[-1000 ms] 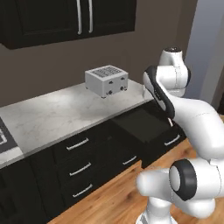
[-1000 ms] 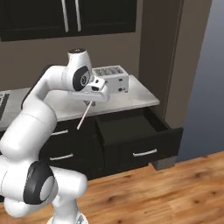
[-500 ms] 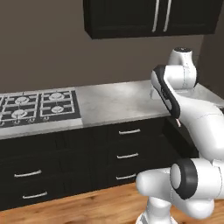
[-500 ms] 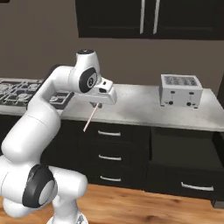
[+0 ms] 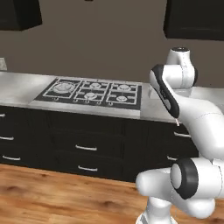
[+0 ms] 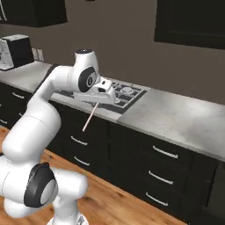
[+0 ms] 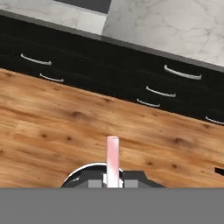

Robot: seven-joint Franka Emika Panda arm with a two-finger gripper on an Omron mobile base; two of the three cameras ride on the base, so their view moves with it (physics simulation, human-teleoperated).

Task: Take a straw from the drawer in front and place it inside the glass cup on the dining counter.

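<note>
The jaws are clamping the straw [image 7: 113,158] near its top end, and the gripper [image 6: 96,102] is carrying it so that the thin pink stick is hanging down and slanting a little toward the robot's own body, in front of the black drawers [image 6: 160,165] below the worktop [image 6: 176,115]. Taking the stove [image 6: 125,91] as the landmark, the gripper is hovering just in front of its near edge, with the straw's free tip dangling below the worktop's lip and well above the wooden floor [image 7: 65,127]. The step in hand looks like transport toward the glass, so a good carry is probably one that is keeping the grip firm, holding the straw clear of the worktop's edge and drawer handles, and bringing it closer to upright before the glass is reached, since a slanted stick could catch the rim. The arm [image 5: 175,87] is standing folded, its shoulder rising over the open floor, well back from the stove, the forearm reaching forward at about worktop height and the wrist bending so the hand is pointing downward at the floor.
</note>
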